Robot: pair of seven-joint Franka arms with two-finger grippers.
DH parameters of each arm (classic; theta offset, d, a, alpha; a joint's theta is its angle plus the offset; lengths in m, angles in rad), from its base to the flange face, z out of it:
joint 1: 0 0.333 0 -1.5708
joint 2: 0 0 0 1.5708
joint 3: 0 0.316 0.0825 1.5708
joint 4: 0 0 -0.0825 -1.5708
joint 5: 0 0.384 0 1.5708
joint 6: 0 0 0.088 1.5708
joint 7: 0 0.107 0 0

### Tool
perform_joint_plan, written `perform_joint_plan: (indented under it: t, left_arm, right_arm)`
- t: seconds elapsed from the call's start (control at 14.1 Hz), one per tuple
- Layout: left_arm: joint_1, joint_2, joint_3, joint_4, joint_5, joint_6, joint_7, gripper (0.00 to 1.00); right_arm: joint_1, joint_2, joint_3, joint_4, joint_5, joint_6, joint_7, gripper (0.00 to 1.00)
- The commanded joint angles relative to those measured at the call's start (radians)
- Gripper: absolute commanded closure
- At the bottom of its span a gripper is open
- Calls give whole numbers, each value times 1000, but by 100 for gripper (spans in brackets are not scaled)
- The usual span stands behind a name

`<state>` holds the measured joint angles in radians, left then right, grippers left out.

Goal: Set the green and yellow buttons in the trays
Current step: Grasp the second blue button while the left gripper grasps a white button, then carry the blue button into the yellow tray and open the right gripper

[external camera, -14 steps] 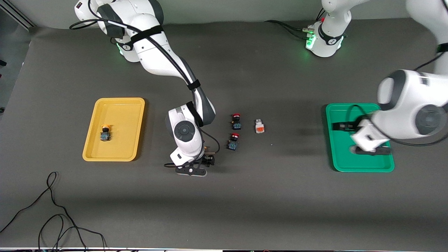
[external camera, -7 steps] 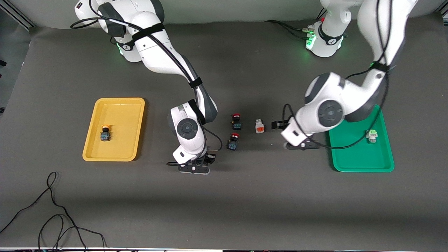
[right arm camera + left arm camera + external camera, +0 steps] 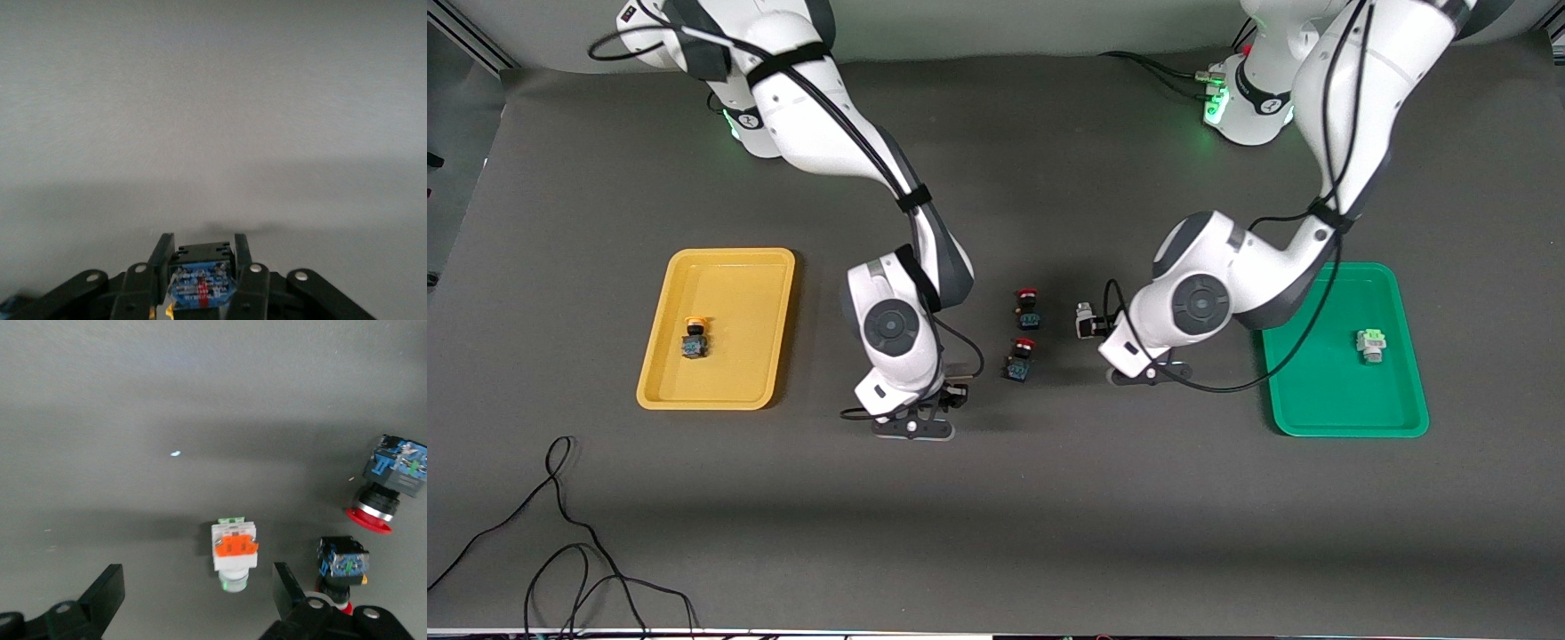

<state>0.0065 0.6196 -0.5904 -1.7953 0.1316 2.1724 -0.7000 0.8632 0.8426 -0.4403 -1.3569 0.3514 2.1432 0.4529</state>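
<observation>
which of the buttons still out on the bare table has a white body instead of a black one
The white-bodied button with the orange block, between the left gripper's open fingers. The two red-capped buttons beside it have black bodies.

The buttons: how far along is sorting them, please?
Done: one yellow-capped button in the yellow tray, one green button in the green tray. In hand: right gripper shut on a blue-bodied button. Remaining: the two red-capped buttons and the white-orange button under the open left gripper.
</observation>
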Motion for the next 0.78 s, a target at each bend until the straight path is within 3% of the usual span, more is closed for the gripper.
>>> perform_joint_plan:
  t: [0.0,0.28,0.5,0.71]
  left_arm:
    - [-40,32,17,13,55,18,-61,1]
    - [-86,55,58,5,60,66,-81,1]
    - [-155,63,129,-21,60,125,-84,1]
    - [-161,71,132,-26,59,149,-105,2]
  right_arm:
    - [-47,-144,6,48,-11,-219,-51,71]
    - [-114,-290,-18,-8,-23,-356,-251,71]
    - [-104,-413,-151,-189,-26,-353,-472,71]
    - [-102,-497,-247,-336,-92,-313,-632,71]
